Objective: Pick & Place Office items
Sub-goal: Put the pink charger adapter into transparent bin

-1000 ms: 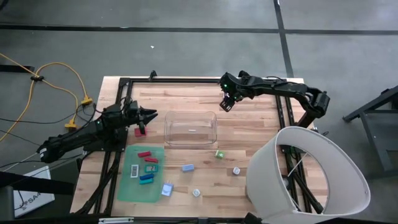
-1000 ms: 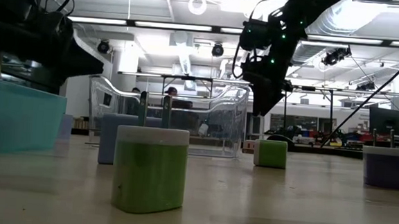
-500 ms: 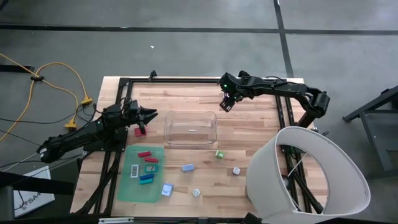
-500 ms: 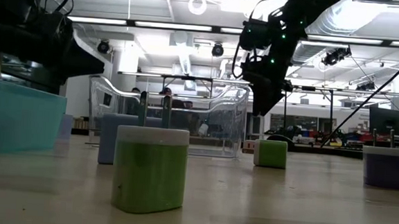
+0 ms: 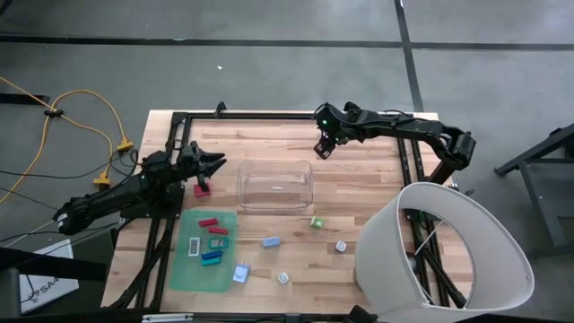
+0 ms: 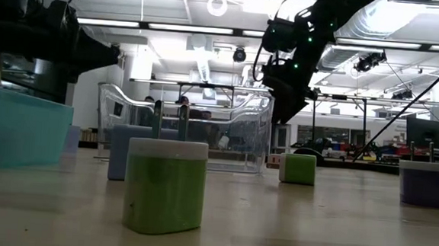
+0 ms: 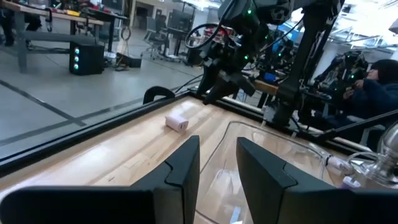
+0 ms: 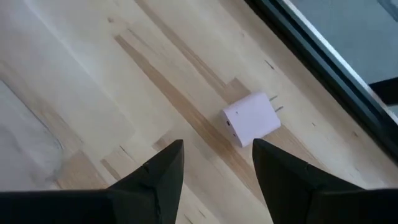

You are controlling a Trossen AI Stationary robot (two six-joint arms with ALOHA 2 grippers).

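Observation:
Small office items lie on the wooden table: several red, teal and blue pieces on the green mat (image 5: 204, 248), a blue piece (image 5: 271, 241), a green cube (image 5: 316, 222), white pieces (image 5: 341, 245), and a red piece (image 5: 203, 188) below my left gripper (image 5: 215, 164). The left gripper (image 7: 217, 165) is open, raised, and points toward the clear bin (image 5: 274, 184). My right gripper (image 5: 323, 148) hovers near the far edge, open (image 8: 217, 168), above a pale pink plug block (image 8: 252, 118) that lies flat on the wood (image 7: 176, 122).
A large white cone-shaped shade (image 5: 448, 251) covers the table's near right corner. Black frame rails (image 5: 269, 115) run along the far and side edges. Yellow cable (image 5: 81, 126) lies on the floor at left. A person (image 7: 373, 93) sits beyond the table.
My left gripper has risen a little and tipped up to a more level pose over the red piece. My right gripper has shifted slightly toward the table's far left. No item has moved.

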